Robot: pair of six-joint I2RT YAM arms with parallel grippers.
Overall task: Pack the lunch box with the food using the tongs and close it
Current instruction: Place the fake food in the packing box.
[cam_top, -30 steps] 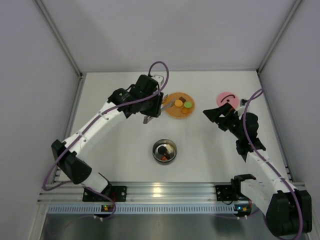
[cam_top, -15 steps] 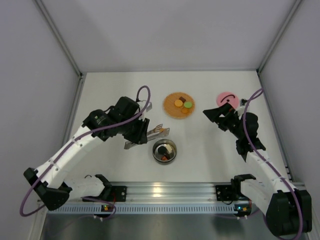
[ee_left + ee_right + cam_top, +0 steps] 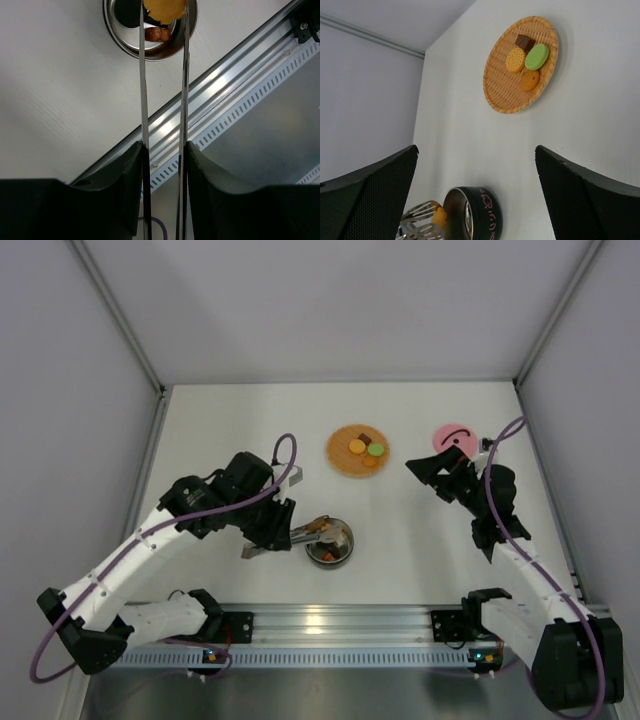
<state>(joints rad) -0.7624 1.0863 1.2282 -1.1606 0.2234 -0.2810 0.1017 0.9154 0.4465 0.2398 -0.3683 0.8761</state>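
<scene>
My left gripper (image 3: pixel 279 527) is shut on the tongs (image 3: pixel 309 531), both arms pressed between its fingers (image 3: pixel 131 165). The tongs (image 3: pixel 142 90) pinch a yellow-orange piece of food (image 3: pixel 164 6) at their tips, just over the rim of the lunch box (image 3: pixel 343 549). Inside the steel lunch box (image 3: pixel 114 30) lie a black piece (image 3: pixel 129 10) and a red-brown piece (image 3: pixel 157 34). More food (image 3: pixel 537 56) sits on the woven plate (image 3: pixel 502 90). The pink lid (image 3: pixel 453 437) lies at the back right. My right gripper (image 3: pixel 425 463) hangs open and empty beside the lid.
The woven plate (image 3: pixel 340 458) stands behind the lunch box. In the right wrist view the lunch box (image 3: pixel 482 215) shows a dark side with pink marks. An aluminium rail (image 3: pixel 340 622) runs along the near edge. Grey walls close in the table on three sides.
My left arm swung from the plate down and forward to the lunch box, carrying the tongs with the yellow-orange piece. The right arm has not moved.
</scene>
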